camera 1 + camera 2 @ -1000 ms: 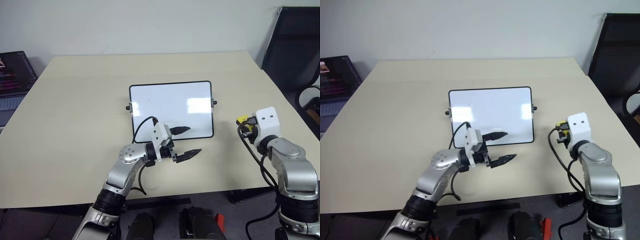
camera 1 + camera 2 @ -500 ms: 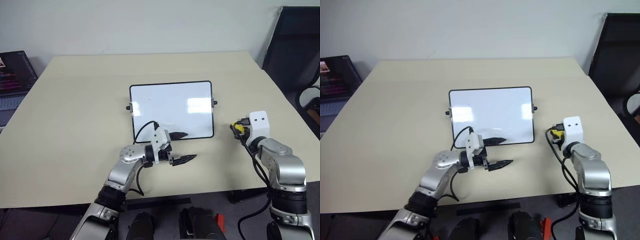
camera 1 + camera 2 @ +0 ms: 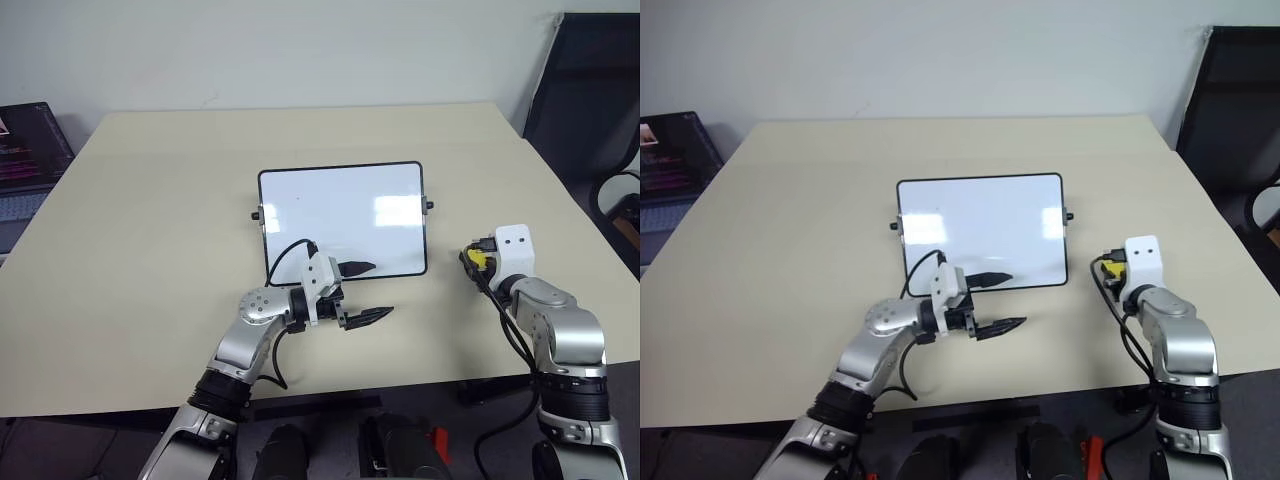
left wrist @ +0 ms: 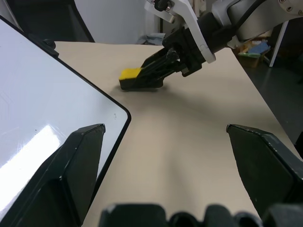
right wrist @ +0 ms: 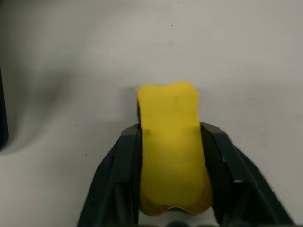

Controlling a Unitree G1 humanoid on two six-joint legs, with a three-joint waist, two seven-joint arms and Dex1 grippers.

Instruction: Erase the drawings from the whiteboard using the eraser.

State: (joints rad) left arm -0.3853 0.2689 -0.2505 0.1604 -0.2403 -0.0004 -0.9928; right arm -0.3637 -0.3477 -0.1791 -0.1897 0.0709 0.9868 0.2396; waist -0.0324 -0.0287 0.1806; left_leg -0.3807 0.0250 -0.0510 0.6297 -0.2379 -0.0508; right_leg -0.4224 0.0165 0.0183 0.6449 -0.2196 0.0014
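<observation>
Beige tabletop point(image 3: 150, 200) carries everything, and places below are given from the whiteboard point(image 3: 340, 215).

Nearest is the left pincer point(image 3: 383, 288), just off the whiteboard's near edge toward its right corner. It points sideways to the right, with its fingers spread and nothing between them. One fingertip overlaps the near frame in the head views; whether it touches the frame I can't tell. My read is that it is parked there as a spare hand, maybe to steady the whiteboard, and it is not working.

Right of the whiteboard's near right corner, apart from the frame, is the right pincer point(image 5: 170, 130). It is pinching the eraser point(image 4: 130, 74), with a black finger against each long side and the yellow top facing up. The left wrist view shows the eraser's dark underside down on the tabletop, so it is off the whiteboard. It looks either parked or ready to wipe; I can't say which.

The whiteboard lies flat in the middle of the tabletop with its long side across. It has a black frame and a small knob at each short side. Its surface reads as clean white with glare patches, and I can make out no drawings, so the erasing looks done or close to it. Fine marks could be too small to see.

Farther off, a dark screen point(image 3: 25, 150) sits beyond the whiteboard's left, and a black chair point(image 3: 590, 90) stands past its right against the pale wall.

Count:
- Whiteboards: 1
- Erasers: 1
- Pincers: 2
- Knobs: 2
- Screens: 1
- Chairs: 1
- Drawings visible: 0
</observation>
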